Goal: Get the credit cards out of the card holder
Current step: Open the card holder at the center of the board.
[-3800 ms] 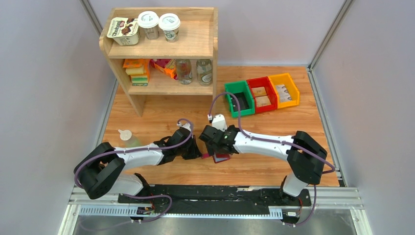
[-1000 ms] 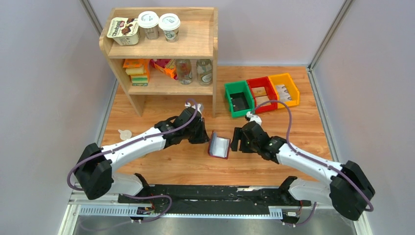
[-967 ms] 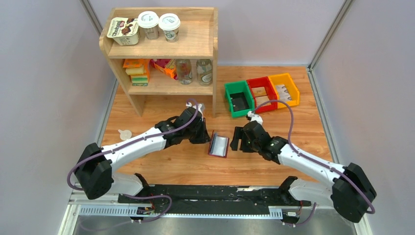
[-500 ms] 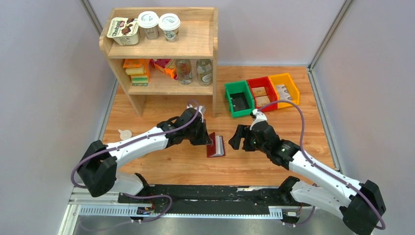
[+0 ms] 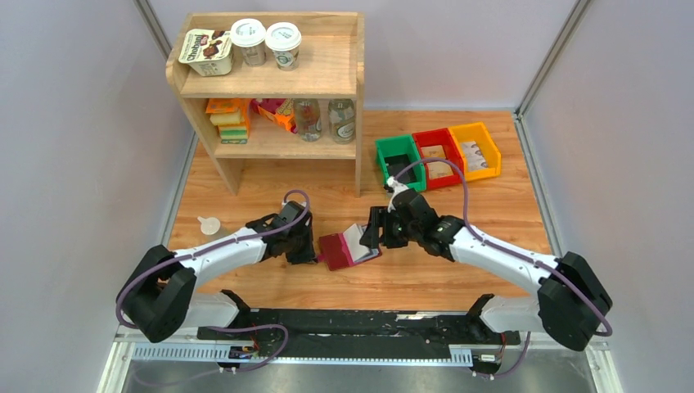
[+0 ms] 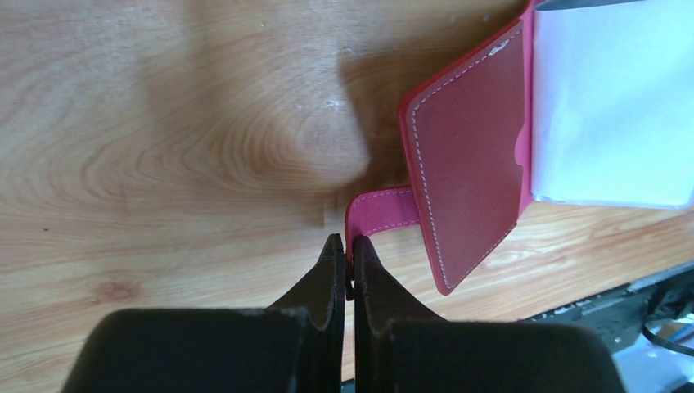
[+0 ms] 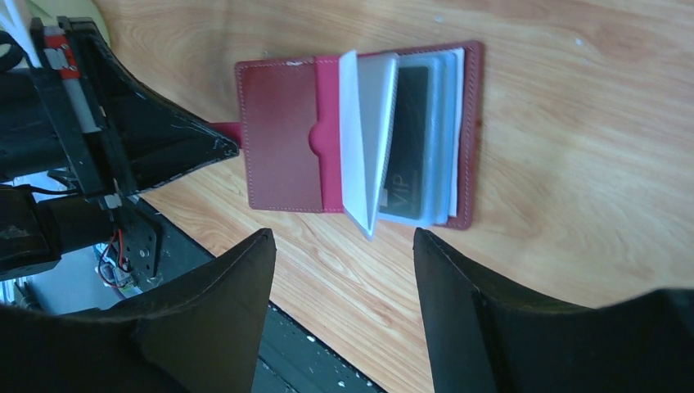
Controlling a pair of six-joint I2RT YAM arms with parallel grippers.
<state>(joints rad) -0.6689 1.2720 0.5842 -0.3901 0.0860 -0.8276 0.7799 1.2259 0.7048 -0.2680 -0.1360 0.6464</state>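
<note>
The maroon card holder [image 5: 334,250] lies open on the table between my arms. My left gripper [image 5: 312,255] is shut on its closing tab [image 6: 380,221], at the holder's left edge. In the left wrist view the fingertips [image 6: 347,243] pinch the pink tab. My right gripper [image 5: 375,237] is open and empty just over the holder's right half. In the right wrist view [image 7: 344,237] the clear sleeves [image 7: 366,123] stand fanned up, and a dark card marked VIP [image 7: 409,143] sits in a sleeve. No card is out of the holder.
A wooden shelf [image 5: 274,82] with cups, jars and boxes stands at the back left. Green [image 5: 399,164], red [image 5: 436,155] and yellow [image 5: 475,149] bins sit at the back right. A small bottle [image 5: 210,223] stands at the left. The black rail [image 5: 360,323] runs along the near edge.
The left gripper has pulled back toward the near left with the tab, laying the holder open and flatter. The right gripper has moved left, close over the holder.
</note>
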